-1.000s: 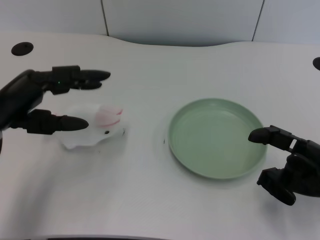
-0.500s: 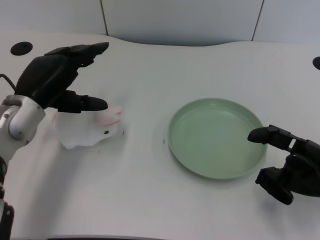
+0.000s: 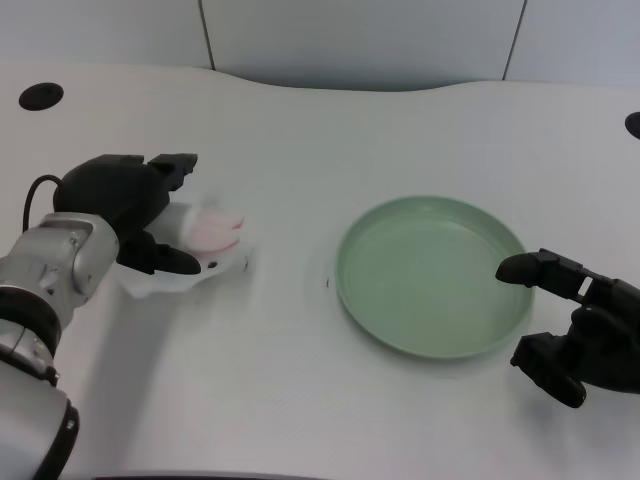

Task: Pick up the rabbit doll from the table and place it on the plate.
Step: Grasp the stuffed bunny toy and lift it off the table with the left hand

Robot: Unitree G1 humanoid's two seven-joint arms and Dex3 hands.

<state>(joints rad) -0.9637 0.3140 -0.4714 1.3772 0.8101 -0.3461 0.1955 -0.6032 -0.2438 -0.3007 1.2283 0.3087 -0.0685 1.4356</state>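
White rabbit doll (image 3: 205, 245) lies near the surface's (image 3: 300, 400) left edge, the left hand's (image 3: 130, 205) fingers (image 3: 172, 262) open around it; green plate (image 3: 432, 275) sits well apart.

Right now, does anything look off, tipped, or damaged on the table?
Nothing stands out. The left hand is open around the rabbit, which sits on the table left of the plate. The plate sits flat, empty and undamaged.
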